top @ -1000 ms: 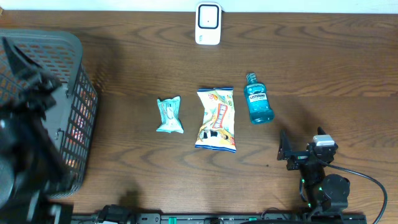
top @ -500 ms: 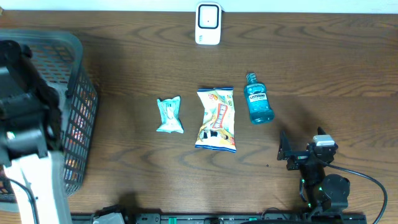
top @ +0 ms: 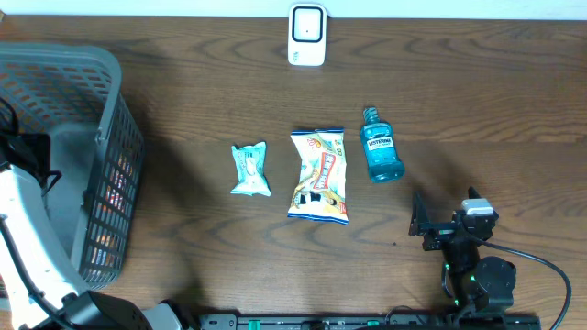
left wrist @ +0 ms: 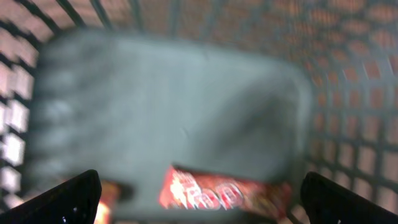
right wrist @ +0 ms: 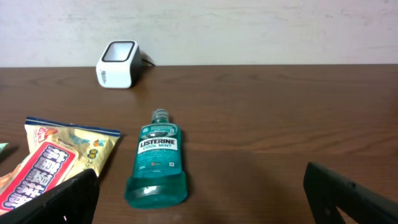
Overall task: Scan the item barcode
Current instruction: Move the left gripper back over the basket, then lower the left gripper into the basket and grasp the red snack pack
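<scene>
Across mid-table from overhead: small teal packet (top: 249,170), snack bag (top: 319,176) just beside it, then blue mouthwash bottle (top: 381,148) lying flat to the right, none touching a gripper. At far edge, white scanner (top: 306,35), well apart from all three. At left, grey basket (top: 101,137) w/ white left arm (top: 23,247) along its near-left side.

Only in left wrist cam: inside of basket, w/ red packet (left wrist: 224,194) on the floor close to one wall. V. blurred, so prob. a snack wrapper, print unreadable. Over it, left gripper (left wrist: 199,202) spread wide, fingertips in the bottom corners, nothing between. Overhead gives no more than hints of red through the mesh.

Only in right wrist cam: bottle label readable, cap pointing away from cam, bag corner at left, scanner far back. Raised above the table near the bottle, right gripper (right wrist: 199,196) likewise released and empty.

Vs 1 s back: left arm then a dark blur covering the basket from above, now off to lower left w/ basket interior exposed. No change for right arm, scanner or the three items.
</scene>
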You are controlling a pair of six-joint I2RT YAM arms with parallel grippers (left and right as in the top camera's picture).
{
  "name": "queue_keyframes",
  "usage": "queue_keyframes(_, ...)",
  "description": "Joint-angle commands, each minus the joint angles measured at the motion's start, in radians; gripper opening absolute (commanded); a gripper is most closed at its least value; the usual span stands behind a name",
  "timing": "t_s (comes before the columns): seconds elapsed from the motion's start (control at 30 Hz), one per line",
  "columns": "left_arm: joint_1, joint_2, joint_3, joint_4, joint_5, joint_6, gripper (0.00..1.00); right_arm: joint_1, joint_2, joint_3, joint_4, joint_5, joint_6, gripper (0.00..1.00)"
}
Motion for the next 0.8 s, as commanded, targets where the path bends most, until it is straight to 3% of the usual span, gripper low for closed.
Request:
queue_keyframes(0.0,0.002,0.021,0.007,-0.014,0.167,-0.045,1.0,0.011,-0.006,-0.002,-0.002,0.004,-0.013,0.99)
queue_keyframes(0.13,0.003,0.047,-0.008,-0.032,0.129,0.021,1.0,0.011,-0.006,-0.002,-0.002,0.004,-0.014,0.99)
queue_keyframes(0.37,0.003,0.132,-0.039,-0.173,0.129,-0.1,1.0,0.011,-0.006,-0.002,-0.002,0.004,-0.013,0.99)
queue_keyframes(0.77,0.003,0.316,-0.058,-0.182,0.129,-0.1,1.0,0.011,-0.006,-0.002,-0.002,0.004,-0.013,0.99)
